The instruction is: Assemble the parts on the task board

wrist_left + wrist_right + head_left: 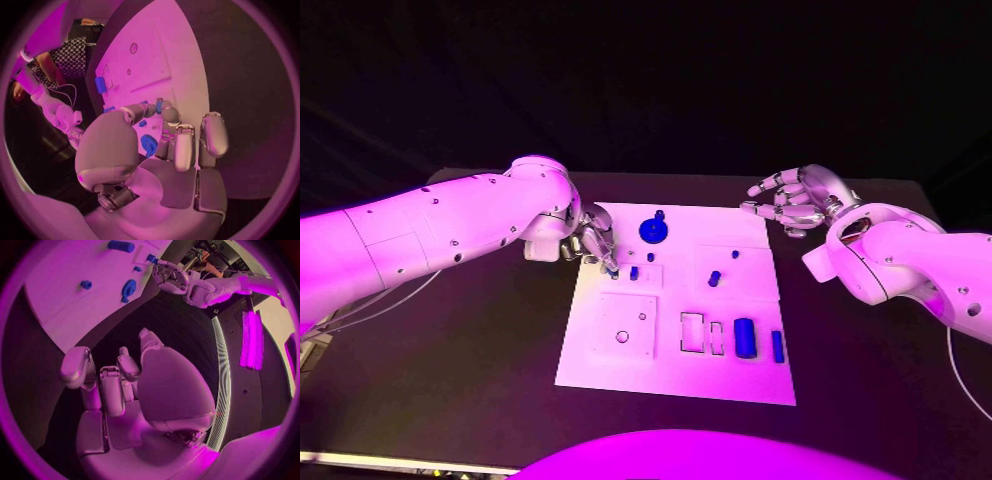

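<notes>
The left hand [596, 243] pinches a small blue peg [159, 105] at its fingertips; lower it squarely. The right hand [798, 203] hovers, holding nothing.

Smooth plastic on a matt dark table.
The task board [678, 375] looks like a smooth, matt plate; the blue parts [746, 338] read as smooth plastic with a slight sheen. The table [459, 390] is matt black. The left hand [596, 240] and right hand [798, 205] have glossy, metallic-looking shells.
</notes>
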Tool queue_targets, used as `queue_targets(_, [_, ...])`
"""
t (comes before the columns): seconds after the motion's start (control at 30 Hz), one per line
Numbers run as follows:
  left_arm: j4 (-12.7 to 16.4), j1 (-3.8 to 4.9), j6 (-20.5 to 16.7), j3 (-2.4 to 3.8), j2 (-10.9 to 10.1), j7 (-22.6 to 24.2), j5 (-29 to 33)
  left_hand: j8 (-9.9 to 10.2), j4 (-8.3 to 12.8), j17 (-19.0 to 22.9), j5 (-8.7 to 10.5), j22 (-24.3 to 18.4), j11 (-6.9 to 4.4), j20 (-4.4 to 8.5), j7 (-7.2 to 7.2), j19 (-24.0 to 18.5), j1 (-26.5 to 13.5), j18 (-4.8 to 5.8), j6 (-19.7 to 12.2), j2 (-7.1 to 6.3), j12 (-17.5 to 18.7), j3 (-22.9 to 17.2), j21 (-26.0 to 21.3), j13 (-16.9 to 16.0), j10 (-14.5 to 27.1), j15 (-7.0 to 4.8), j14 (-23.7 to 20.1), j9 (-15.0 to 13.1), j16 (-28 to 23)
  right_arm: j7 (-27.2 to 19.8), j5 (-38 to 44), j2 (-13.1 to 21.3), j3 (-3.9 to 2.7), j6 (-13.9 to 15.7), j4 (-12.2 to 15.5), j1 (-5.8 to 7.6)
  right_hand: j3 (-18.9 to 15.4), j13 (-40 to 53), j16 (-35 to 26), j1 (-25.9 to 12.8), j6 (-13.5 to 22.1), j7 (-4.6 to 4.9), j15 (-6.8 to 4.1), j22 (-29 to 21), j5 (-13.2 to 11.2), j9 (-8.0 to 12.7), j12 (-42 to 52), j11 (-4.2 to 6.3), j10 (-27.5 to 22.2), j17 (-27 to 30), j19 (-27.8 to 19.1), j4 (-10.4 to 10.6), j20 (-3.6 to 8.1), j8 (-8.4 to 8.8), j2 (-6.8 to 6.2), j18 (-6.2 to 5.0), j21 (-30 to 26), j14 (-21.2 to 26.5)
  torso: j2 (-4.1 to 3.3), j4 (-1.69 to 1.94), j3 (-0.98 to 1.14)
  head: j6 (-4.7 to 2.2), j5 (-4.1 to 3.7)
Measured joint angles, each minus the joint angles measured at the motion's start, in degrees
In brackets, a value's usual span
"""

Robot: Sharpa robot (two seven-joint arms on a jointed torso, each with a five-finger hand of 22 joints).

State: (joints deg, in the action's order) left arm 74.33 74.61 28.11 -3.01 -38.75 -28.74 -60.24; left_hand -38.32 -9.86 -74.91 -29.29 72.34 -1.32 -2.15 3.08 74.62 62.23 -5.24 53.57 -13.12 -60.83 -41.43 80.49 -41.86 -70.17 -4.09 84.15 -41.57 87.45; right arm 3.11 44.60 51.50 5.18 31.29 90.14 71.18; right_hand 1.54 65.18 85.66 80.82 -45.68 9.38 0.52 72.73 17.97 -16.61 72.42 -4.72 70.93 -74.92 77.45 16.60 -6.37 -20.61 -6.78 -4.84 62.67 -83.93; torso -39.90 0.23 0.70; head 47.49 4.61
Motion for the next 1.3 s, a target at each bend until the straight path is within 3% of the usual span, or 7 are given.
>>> queue_targets(1.3, [-0.63,0.01,2.29,-0.05,0.37,0.47,0.56,0.32,0.39,0.0,-1.07,0.14,0.08,0.0,-0.2,-0.01,-0.24,0.0,0.19,0.22,-0.57,0.24,0.22,-1.03,-0.51,-0.2,-0.2,-0.09,0.22,0.0,0.0,-0.02,0.0,0.0,0.04,-0.04,0.0,0.0,0.0,0.0,0.0,0.0,0.0,0.0,-0.01,0.0,0.0,0.0,0.0,0.01,0.0,0.0,0.0,0.0,0.0,0.0,0.0,0.0,-0.02,-0.07,0.05,0.24,-0.13])
